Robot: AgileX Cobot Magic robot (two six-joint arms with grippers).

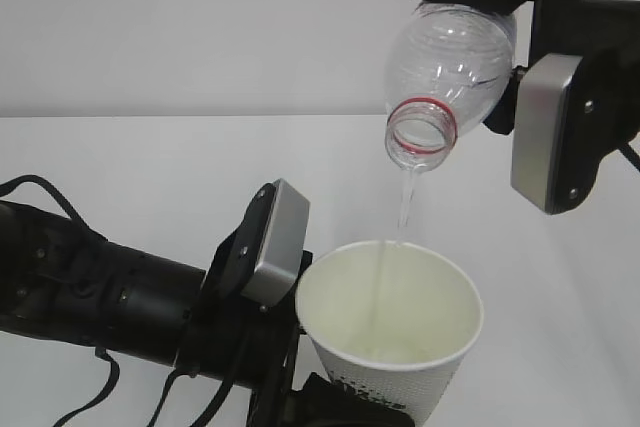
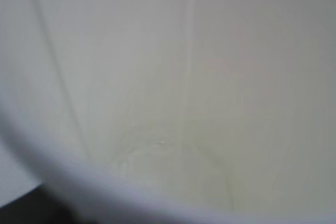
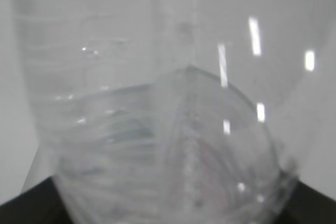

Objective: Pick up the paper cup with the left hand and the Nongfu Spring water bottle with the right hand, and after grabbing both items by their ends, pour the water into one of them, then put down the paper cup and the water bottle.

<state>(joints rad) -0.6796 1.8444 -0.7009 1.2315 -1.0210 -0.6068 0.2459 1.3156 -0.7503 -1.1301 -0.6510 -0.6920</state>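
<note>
Clear plastic catches the light at the upper right of the exterior view, where the Nongfu Spring water bottle (image 1: 452, 77) hangs tipped mouth-down in the right hand (image 1: 500, 37). Its jaws are clamped on the bottle's body; one black finger runs across the top and the grey plate sits just beside it. The bottle's long axis slants down and to the left, so the red-ringed mouth points toward the paper cup (image 1: 395, 332). The cup stands upright, low in the frame, with the jaws of the left hand (image 1: 300, 387) closed about its lower part, though the contact itself is mostly cut off by the frame edge. A thin stream of water (image 1: 405, 202) falls from the mouth and lands inside the cup, near its far wall. The left wrist view shows mostly the cream inside of the cup (image 2: 168, 77), with a shallow pool at the bottom.

The pour appears to be under way. What matters next is that the mouth sits directly above the cup's opening, well apart in height; setting both down on the white tabletop (image 1: 150, 167) would first call for righting the bottle.
</note>
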